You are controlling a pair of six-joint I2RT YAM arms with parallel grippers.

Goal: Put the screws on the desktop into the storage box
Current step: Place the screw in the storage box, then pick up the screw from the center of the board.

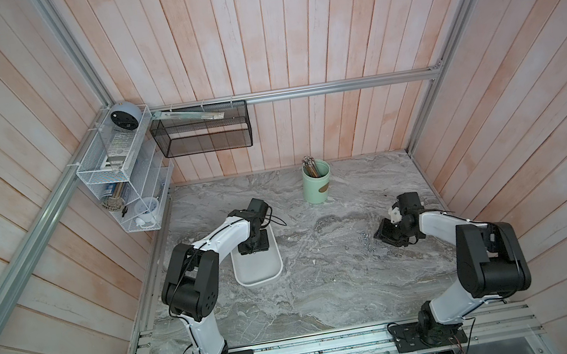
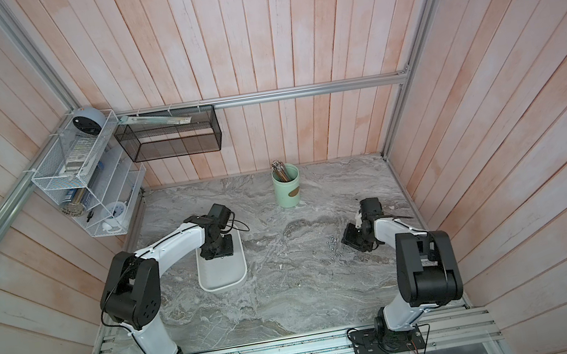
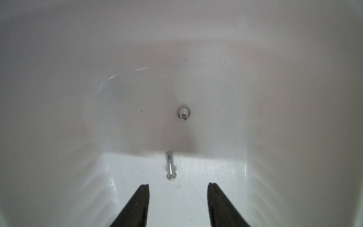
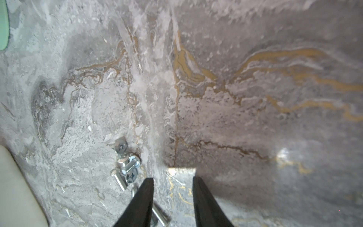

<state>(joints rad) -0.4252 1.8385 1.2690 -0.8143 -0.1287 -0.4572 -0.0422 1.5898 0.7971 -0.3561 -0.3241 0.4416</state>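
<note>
The white storage box (image 1: 260,283) (image 2: 224,287) sits on the marble desktop (image 1: 328,292) at the left. My left gripper (image 1: 254,246) (image 3: 177,184) hangs inside it, open and empty. One screw (image 3: 170,167) lies on the box floor just beyond the fingertips, and another (image 3: 183,113) stands on its head further in. A loose cluster of screws (image 1: 364,241) (image 2: 333,245) (image 4: 127,167) lies on the desktop at the right. My right gripper (image 1: 380,234) (image 4: 172,179) is low over the marble beside that cluster, open, with bare desktop between its fingers. One screw (image 4: 160,216) lies partly under a finger.
A pale green cup (image 1: 316,182) with brown sticks stands at the back of the desktop. A black mesh basket (image 1: 202,133) and a white wire rack (image 1: 124,177) hang on the walls at the back left. Wooden walls close in both sides.
</note>
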